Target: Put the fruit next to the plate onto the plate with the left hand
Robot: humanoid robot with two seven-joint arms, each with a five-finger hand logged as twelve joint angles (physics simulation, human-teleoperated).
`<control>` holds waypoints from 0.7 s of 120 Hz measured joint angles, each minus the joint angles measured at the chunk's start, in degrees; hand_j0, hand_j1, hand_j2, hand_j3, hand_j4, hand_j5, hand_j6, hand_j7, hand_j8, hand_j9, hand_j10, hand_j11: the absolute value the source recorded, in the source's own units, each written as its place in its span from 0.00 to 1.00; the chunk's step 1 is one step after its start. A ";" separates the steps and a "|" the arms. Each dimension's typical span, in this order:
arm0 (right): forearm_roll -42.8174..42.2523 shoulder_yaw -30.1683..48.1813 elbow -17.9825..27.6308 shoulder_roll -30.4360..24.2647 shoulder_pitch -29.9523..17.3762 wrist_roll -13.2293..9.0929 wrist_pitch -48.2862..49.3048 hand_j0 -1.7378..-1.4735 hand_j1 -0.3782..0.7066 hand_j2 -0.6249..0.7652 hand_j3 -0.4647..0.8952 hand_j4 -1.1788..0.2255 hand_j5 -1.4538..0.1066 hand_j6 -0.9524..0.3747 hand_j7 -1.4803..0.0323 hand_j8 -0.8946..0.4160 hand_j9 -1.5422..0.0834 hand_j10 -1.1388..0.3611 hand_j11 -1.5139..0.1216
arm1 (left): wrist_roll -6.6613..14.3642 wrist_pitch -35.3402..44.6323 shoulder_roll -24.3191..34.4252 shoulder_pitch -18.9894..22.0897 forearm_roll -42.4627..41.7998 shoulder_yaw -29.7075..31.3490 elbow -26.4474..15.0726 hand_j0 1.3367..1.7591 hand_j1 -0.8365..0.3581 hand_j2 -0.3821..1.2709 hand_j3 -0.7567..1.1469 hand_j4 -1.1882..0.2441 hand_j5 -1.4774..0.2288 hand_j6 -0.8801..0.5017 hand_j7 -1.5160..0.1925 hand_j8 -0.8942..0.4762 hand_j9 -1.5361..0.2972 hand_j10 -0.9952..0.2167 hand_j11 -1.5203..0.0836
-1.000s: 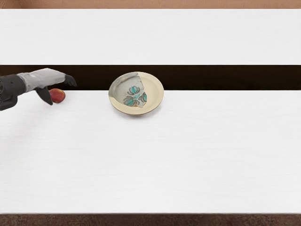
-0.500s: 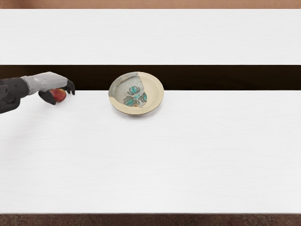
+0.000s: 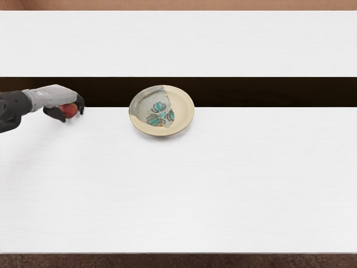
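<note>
The left hand (image 3: 60, 100) has its fingers curled round the red fruit (image 3: 69, 110) at the desk's (image 3: 178, 184) far left. I'd say squeeze firmly and lift well clear before swinging right to the plate (image 3: 185, 111).

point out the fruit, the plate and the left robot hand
fruit (image 3: 69, 110), head view, red skin showing between the fingers
plate (image 3: 182, 109), head view, plain cream part right of the pattern
left robot hand (image 3: 61, 98), head view, grey back of the hand
</note>
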 joint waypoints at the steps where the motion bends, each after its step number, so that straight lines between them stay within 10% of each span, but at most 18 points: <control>1: 0.00 0.00 0.00 0.00 0.00 0.01 0.00 0.30 0.03 0.45 0.34 0.84 0.93 0.72 0.98 0.68 0.95 0.76 0.93 | 0.00 -0.01 0.05 -0.12 -0.02 -0.01 0.01 0.70 0.38 0.34 0.50 0.43 0.40 0.35 0.43 0.35 0.42 0.34 0.47; 84: 0.00 0.00 0.00 0.00 0.00 0.00 0.00 0.30 0.03 0.45 0.34 0.84 0.93 0.72 0.98 0.68 0.95 0.76 0.93 | 0.00 -2.95 -3.34 -1.75 -12.48 -23.20 -7.27 0.75 0.41 0.37 0.40 0.40 0.35 0.34 0.38 0.35 0.37 0.33 0.42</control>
